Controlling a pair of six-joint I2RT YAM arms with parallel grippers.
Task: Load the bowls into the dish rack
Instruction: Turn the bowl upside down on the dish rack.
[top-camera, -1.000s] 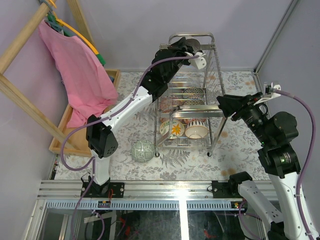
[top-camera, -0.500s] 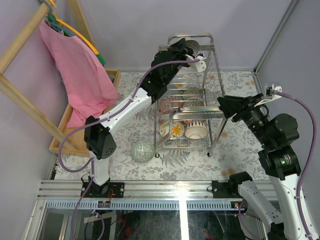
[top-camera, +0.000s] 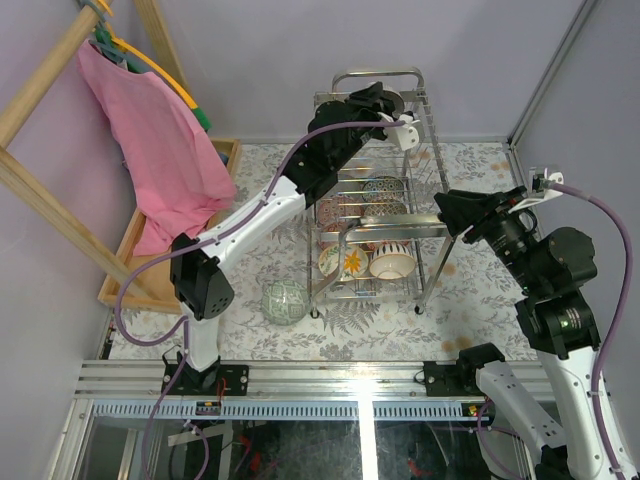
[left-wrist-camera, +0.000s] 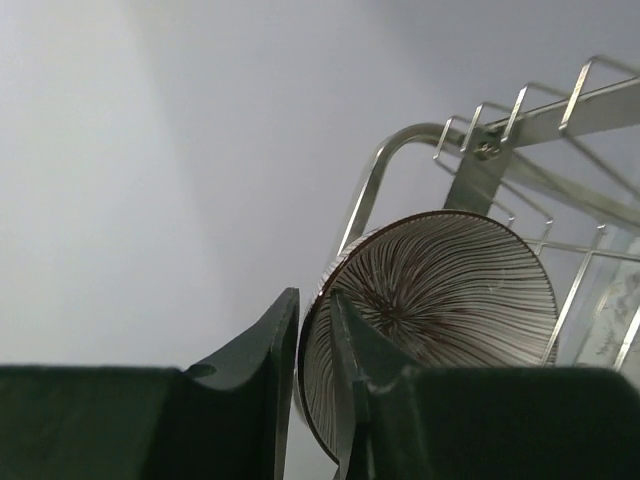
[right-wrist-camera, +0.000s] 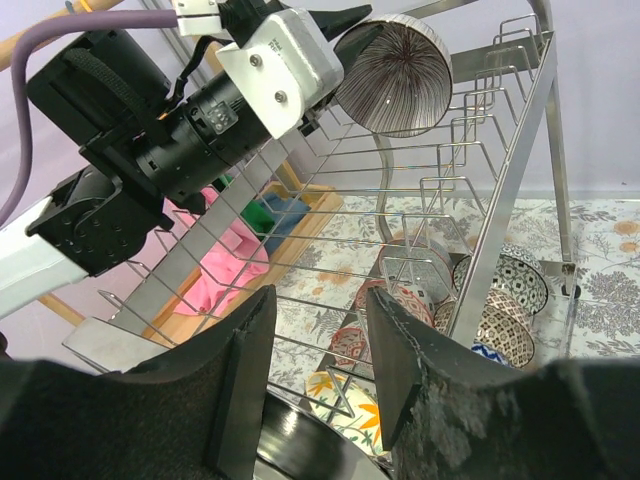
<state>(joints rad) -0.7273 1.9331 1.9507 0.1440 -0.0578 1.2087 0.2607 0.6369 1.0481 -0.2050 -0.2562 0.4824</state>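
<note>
The chrome dish rack (top-camera: 430, 226) stands mid-table. At the far end of its top tier (right-wrist-camera: 520, 130) a brown-striped bowl (top-camera: 393, 98) (right-wrist-camera: 395, 75) (left-wrist-camera: 440, 290) stands on edge among the wires. My left gripper (top-camera: 372, 100) (left-wrist-camera: 313, 297) (right-wrist-camera: 345, 28) reaches over that end, its jaws slightly parted, one finger inside the rim and one outside. Several patterned bowls (top-camera: 386, 187) fill the lower tier. A green bowl (top-camera: 285, 302) sits upside down on the table left of the rack. My right gripper (top-camera: 447, 210) (right-wrist-camera: 320, 295) hovers at the rack's right side, open and empty.
A pink cloth (top-camera: 150, 140) hangs from a wooden frame at the left, above a wooden tray (top-camera: 128, 255). Purple walls close in behind and on the right. The rack's upright wire dividers (right-wrist-camera: 440, 190) stand between my right gripper and the striped bowl.
The left gripper has shifted a little to the right along the top tier with the striped bowl, and its jaws have parted slightly. The right arm has stayed put.
</note>
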